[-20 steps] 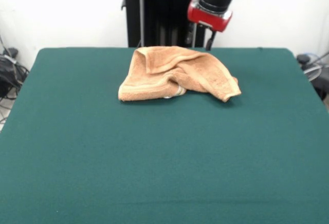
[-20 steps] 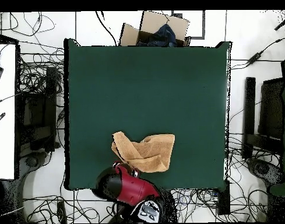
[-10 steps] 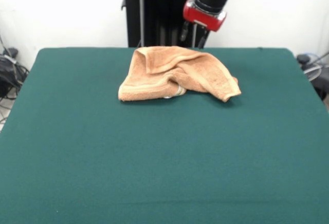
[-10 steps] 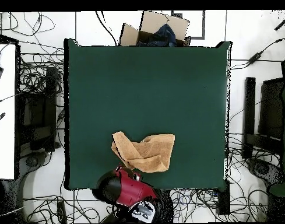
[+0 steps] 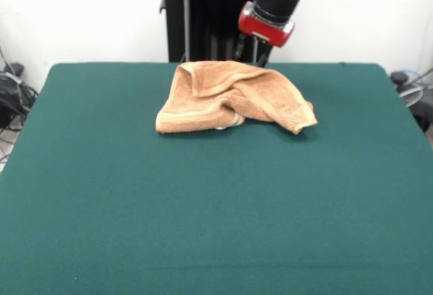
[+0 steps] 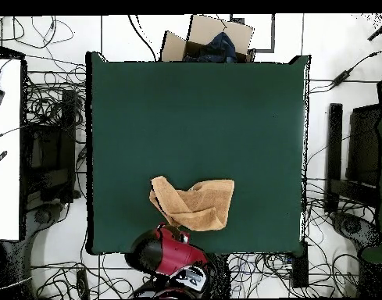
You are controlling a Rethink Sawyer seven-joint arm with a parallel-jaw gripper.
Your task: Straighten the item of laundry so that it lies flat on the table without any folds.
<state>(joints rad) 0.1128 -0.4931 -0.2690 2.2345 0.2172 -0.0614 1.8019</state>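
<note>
- While the robot's gripper (image 5: 248, 53) hangs just behind the towel (image 5: 233, 97), at the towel's rear edge, it is not touching the cloth, and its jaws are released, though they show only as thin dark tips against the dark pedestal.
- The towel lies crumpled on the tabletop (image 5: 203, 207), in the half nearest the robot and close to that edge.
- Possible trouble: with layers stacked on one another, a pinch could catch two thicknesses at once, so a pull would drag the whole bundle rather than open it.
- Another risk: the towel sits near the tabletop's edge, so a tug toward the robot could slide part of it off.
- The felt-like surface may grip the loops of the cloth, and that could bunch the fabric during a drag.
- The towel is peach-orange terry cloth, soft and nubbly, with a flat hemmed band along its front edge.
- One corner sticks out to the side; the middle is heaped in rounded folds.
- The tabletop is dark green, matte and rectangular.
</note>
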